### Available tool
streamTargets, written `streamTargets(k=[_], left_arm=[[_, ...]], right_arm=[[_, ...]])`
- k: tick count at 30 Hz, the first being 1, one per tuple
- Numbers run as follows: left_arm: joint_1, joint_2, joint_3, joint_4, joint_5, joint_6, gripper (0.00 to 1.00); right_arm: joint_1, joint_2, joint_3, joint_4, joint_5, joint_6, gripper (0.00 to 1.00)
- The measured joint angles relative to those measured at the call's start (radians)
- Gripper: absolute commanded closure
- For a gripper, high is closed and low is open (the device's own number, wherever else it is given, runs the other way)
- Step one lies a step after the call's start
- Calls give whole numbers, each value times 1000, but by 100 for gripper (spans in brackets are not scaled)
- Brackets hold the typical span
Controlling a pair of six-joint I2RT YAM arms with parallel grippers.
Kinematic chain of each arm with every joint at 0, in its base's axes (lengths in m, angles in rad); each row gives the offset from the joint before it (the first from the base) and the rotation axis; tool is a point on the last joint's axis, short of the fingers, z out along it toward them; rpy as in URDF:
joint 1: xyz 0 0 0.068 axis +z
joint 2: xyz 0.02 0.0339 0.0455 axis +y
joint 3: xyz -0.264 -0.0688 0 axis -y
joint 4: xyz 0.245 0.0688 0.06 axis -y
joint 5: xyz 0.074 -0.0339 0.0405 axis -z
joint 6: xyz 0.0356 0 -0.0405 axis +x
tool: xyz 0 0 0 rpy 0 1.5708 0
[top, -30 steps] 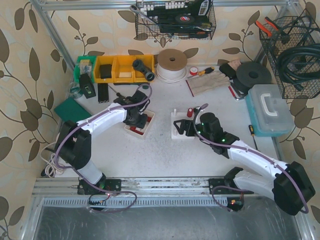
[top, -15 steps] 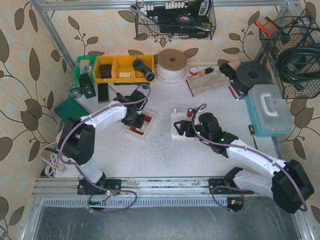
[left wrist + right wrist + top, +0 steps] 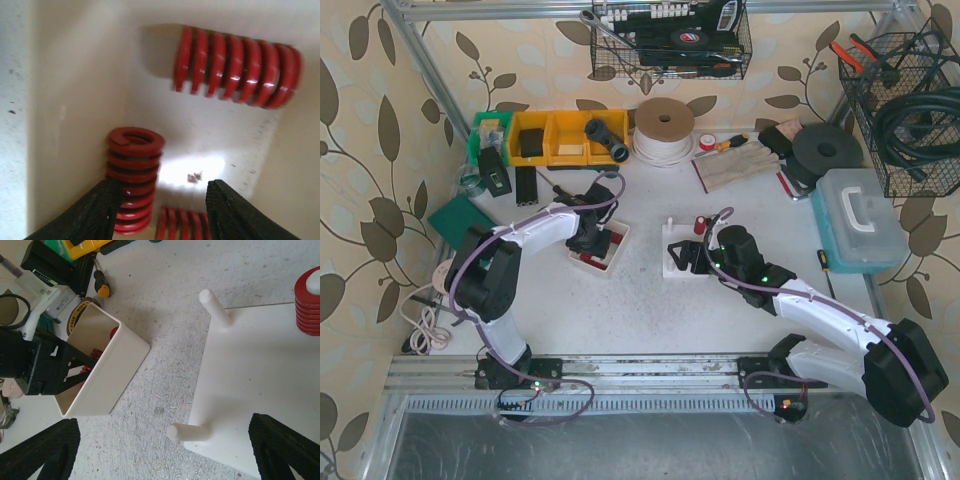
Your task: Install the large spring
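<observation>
A white tray (image 3: pixel 612 255) holds several red springs. In the left wrist view one spring (image 3: pixel 135 175) stands upright by my left finger, a longer one (image 3: pixel 237 67) lies at the far end, and a third (image 3: pixel 182 226) lies between my fingertips. My left gripper (image 3: pixel 167 215) is open, low inside the tray (image 3: pixel 75 100), holding nothing; from above it (image 3: pixel 592 236) sits over the tray. My right gripper (image 3: pixel 165 452) is open and empty above the white peg base (image 3: pixel 260 375), also visible from above (image 3: pixel 672 262). Two pegs (image 3: pixel 187 431) are bare; a red spring (image 3: pixel 309 302) sits on another.
Yellow bins (image 3: pixel 555 135), a tape roll (image 3: pixel 663 125) and a black disc (image 3: pixel 825 150) stand at the back. A pale blue case (image 3: pixel 860 220) is at the right. A green block (image 3: pixel 465 218) lies left of the tray. Wire baskets hang above.
My left arm has folded in closer and its gripper has shifted slightly inside the tray. The right arm has barely moved.
</observation>
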Motion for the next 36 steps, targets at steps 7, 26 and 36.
streamTargets(k=[7, 26, 36], left_arm=[[0, 35, 3, 31, -27, -21, 47], [0, 77, 5, 86, 31, -69, 50], [0, 99, 63, 58, 34, -70, 53]], right_arm=[[0, 0, 0, 0, 0, 0, 9], [-2, -1, 0, 0, 1, 3, 10], [-4, -1, 0, 0, 3, 3, 10]])
